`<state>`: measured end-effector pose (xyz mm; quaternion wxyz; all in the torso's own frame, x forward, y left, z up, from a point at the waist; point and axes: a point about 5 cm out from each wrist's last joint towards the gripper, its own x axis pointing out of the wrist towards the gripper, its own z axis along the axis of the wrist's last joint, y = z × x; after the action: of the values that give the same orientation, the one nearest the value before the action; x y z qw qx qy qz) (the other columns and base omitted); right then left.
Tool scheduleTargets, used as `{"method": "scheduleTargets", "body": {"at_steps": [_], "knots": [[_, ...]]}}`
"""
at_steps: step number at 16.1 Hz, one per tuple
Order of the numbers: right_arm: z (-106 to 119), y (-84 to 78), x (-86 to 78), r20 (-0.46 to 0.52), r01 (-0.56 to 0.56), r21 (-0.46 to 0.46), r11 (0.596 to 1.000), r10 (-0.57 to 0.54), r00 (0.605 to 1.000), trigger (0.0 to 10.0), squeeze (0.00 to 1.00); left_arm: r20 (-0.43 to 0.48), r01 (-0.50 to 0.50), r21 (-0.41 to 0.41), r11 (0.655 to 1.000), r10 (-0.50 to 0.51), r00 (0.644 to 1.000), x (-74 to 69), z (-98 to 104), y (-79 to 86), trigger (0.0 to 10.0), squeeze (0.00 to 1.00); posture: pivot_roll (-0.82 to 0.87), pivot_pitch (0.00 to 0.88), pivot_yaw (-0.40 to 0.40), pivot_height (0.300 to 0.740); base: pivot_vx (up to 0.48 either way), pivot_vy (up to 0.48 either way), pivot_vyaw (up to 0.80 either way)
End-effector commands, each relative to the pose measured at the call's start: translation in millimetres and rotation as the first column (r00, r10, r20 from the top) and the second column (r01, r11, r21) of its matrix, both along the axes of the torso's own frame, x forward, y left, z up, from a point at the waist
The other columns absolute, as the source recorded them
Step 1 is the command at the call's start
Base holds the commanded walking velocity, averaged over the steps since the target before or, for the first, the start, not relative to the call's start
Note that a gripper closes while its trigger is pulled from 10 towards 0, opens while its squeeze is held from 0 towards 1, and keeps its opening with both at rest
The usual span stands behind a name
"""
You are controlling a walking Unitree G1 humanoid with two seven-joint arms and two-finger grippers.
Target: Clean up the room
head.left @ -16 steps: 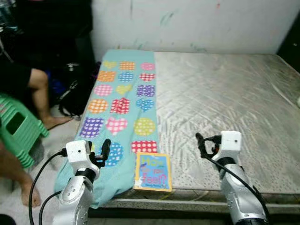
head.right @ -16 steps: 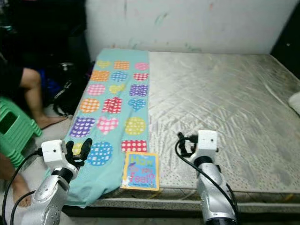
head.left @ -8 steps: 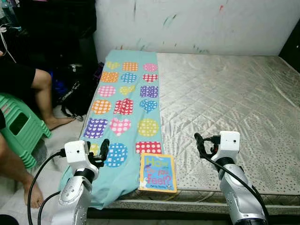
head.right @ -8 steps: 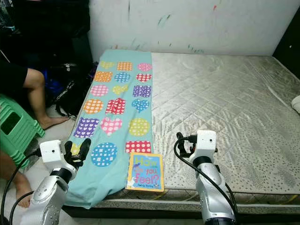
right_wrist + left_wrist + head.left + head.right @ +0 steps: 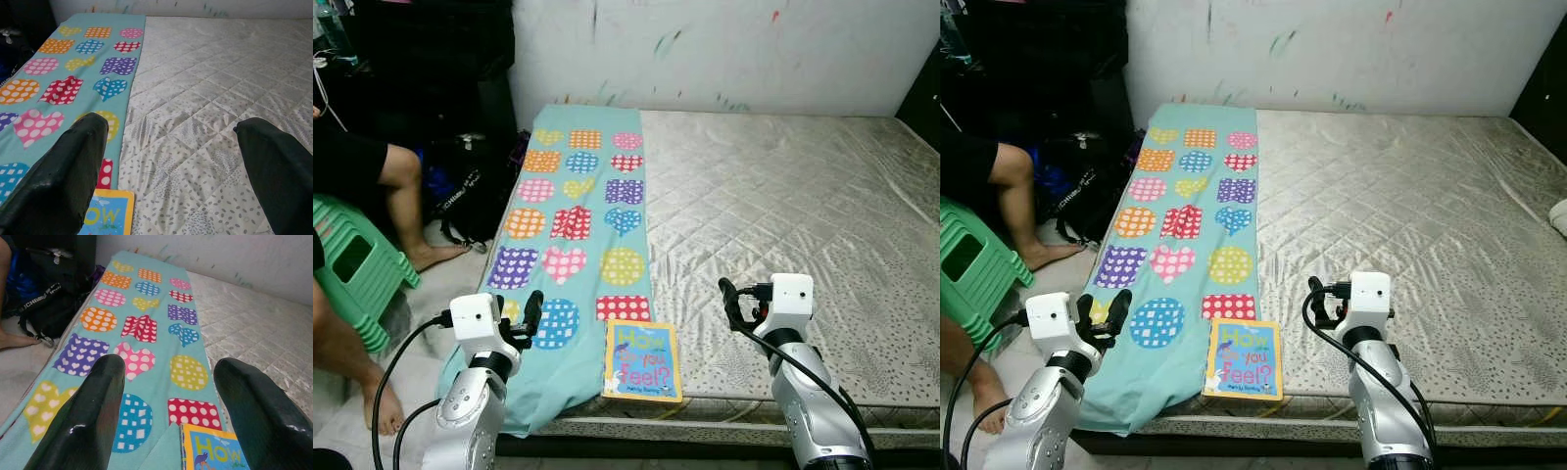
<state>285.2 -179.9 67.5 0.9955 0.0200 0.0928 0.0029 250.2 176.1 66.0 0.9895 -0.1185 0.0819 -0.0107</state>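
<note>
Teal towel (image 5: 576,235) with bright polka-dot hearts and squares runs down the left side of a bare quilted mattress (image 5: 783,206), its near end drooping over the bed's edge. Sitting right at the near edge of the mattress, half on the towel's corner, is a kids' picture book (image 5: 643,360), blue cover with a yellow border, flat and face up. The left gripper (image 5: 530,313) hovers high just left of the book, over the towel's hanging end, jaws spread wide with nothing in them; in the left wrist view the two black fingers (image 5: 85,421) frame the towel and the top of the book cover. The right gripper (image 5: 732,302) hangs over the bare mattress just right of the book, jaws also wide open and empty, not touching anything. Left of the bed there's a black backpack (image 5: 470,201) on the floor against dark furniture, zipped or not I can't tell, and nothing visible inside. A green plastic stool (image 5: 352,269) stands further left, and a person's bare leg (image 5: 406,211) and foot rest on the floor beside it. The white wall (image 5: 724,49) behind the bed has some scribble marks.
</note>
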Motion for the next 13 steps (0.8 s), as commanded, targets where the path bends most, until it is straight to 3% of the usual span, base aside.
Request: {"method": "scheduleTargets", "body": {"at_steps": [1, 3, 11, 13], "knots": [[0.3, -0.4, 1.0, -0.002, 0.002, -0.006, 1.000, -0.002, 1.000, 10.0, 0.00, 0.016, 0.001, 0.014, 1.000, -0.001, 1.000, 0.3, 4.6, 0.3, 10.0, 0.00, -0.10, 0.000, -0.027, 0.740, 0.000, 0.000, 0.00], [0.2, -0.1, 0.8, -0.003, 0.003, -0.005, 1.000, -0.003, 1.000, 10.0, 0.00, 0.015, 0.009, 0.015, 1.000, -0.009, 1.000, 0.2, 4.7, -0.3, 10.0, 0.00, -0.10, 0.000, -0.025, 0.740, 0.000, -0.129, 0.00], [-0.2, -1.0, 1.0, -0.005, 0.005, -0.006, 1.000, -0.005, 1.000, 10.0, 0.00, 0.014, 0.011, 0.024, 1.000, -0.012, 1.000, 0.7, 4.9, -0.7, 10.0, 0.00, -0.10, 0.000, -0.025, 0.740, 0.000, -0.480, 0.00], [-0.2, -1.1, 1.2, -0.005, 0.004, -0.007, 1.000, -0.004, 1.000, 10.0, 0.00, 0.026, -0.001, 0.019, 1.000, 0.000, 1.000, 0.7, 6.1, 0.5, 10.0, 0.00, -0.10, 0.000, -0.025, 0.740, 0.000, 0.000, 0.00]]}}
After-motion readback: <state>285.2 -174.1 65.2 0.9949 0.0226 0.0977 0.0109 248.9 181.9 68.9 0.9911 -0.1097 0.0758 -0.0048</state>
